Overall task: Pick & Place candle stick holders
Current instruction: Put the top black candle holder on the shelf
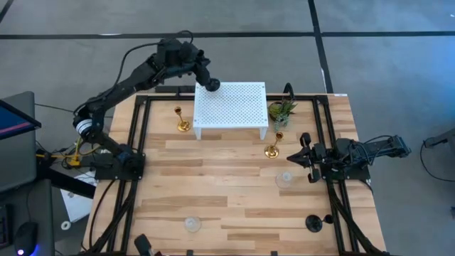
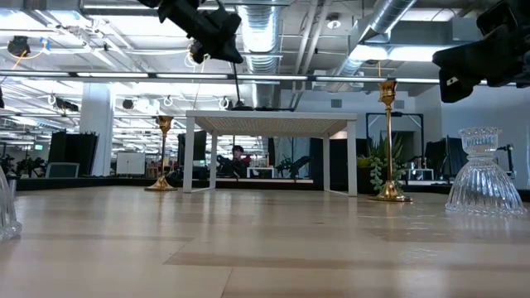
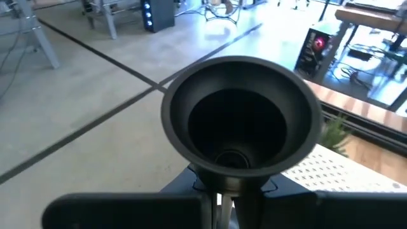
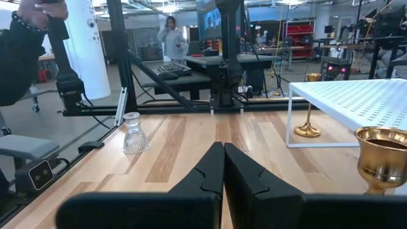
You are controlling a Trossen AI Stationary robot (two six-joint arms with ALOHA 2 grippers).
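Black holder (image 3: 238, 124) clamped in left jaws, right shut; seemingly two gold, two glass.

Two dark, jointed robot arms

The left arm (image 1: 121, 84) is matte black with a white band near its base and a looping black cable; the right arm (image 1: 362, 153) is black throughout.

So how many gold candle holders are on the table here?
2. One gold candle holder stands left of the white stand; the other gold holder stands off the stand's front right corner, near the plant.
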